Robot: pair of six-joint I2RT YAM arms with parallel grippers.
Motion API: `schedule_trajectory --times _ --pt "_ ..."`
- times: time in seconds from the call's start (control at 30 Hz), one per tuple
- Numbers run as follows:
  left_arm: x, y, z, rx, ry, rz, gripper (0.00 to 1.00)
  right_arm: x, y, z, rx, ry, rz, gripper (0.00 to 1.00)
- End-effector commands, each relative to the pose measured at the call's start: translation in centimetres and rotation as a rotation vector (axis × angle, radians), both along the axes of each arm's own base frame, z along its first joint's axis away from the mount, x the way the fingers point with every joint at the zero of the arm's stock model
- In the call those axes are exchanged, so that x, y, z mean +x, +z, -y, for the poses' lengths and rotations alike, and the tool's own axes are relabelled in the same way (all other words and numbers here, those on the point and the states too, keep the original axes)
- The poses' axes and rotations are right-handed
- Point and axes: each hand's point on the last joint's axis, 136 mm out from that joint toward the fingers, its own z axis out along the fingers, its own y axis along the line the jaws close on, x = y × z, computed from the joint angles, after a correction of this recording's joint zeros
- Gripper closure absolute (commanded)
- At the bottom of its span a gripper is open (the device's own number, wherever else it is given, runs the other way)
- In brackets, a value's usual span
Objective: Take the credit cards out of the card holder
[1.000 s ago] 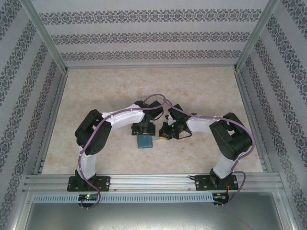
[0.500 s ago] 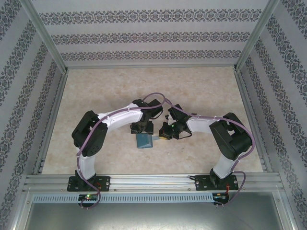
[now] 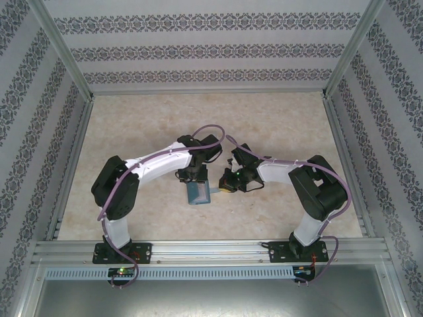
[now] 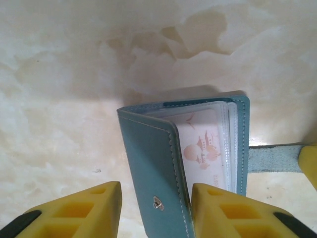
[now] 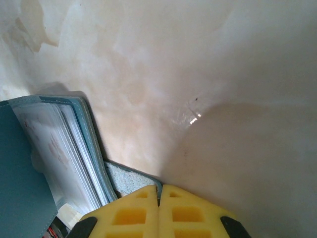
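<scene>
Left gripper [image 4: 156,188] straddles the teal card holder [image 4: 148,153] with its jaws partly apart. The front cover stands between them, hard against one finger and with a gap at the other. Beyond the jaws, a pink-printed credit card [image 4: 200,144] sits in a clear sleeve. Right gripper [image 5: 159,192] pinches the holder's strap tab [image 4: 272,157], its jaws pressed together.

Bright, even light falls from above on the desk [image 3: 277,125]; shadows under the arms [image 3: 158,162] are soft. The card holder [image 4: 158,168] throws a grey shadow behind it. The near yellow fingers [image 4: 223,213] look fairly sharp. One small glare spot shines in the right wrist view.
</scene>
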Motion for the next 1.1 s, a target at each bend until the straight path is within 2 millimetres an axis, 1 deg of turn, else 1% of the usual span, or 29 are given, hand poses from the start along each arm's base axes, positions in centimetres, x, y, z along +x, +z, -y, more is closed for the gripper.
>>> schedule_trajectory --times 0.0,0.23,0.47,0.57,0.7,0.8,1.07 --pt "-1.2 1.2 -1.6 0.037 -0.014 0.000 0.62 1.2 -0.9 0.1 -0.048 -0.032 0.045 0.97" --pt "-1.6 1.3 -3.0 0.006 0.007 -0.002 0.68 1.2 -0.6 0.0 -0.058 -0.032 0.048 0.98" --pt "-2.9 0.3 -4.6 0.007 0.022 -0.036 0.70 1.2 -0.4 -0.5 -0.064 -0.023 0.045 0.98" --pt "-3.2 -0.1 -5.6 0.019 0.034 -0.045 0.71 1.1 -0.3 -0.6 -0.069 -0.021 0.047 0.98" --pt "-3.6 -1.1 -6.9 0.018 0.054 -0.059 0.72 1.1 -0.3 -0.6 -0.075 -0.025 0.051 0.98" --pt "-3.7 -1.9 -7.6 0.007 0.066 -0.073 0.73 0.9 -0.3 -0.6 -0.081 -0.026 0.050 0.98" --pt "-3.8 -4.5 -7.9 -0.035 0.077 -0.111 0.72 0.9 -0.1 -0.9 -0.088 -0.029 0.056 0.99"
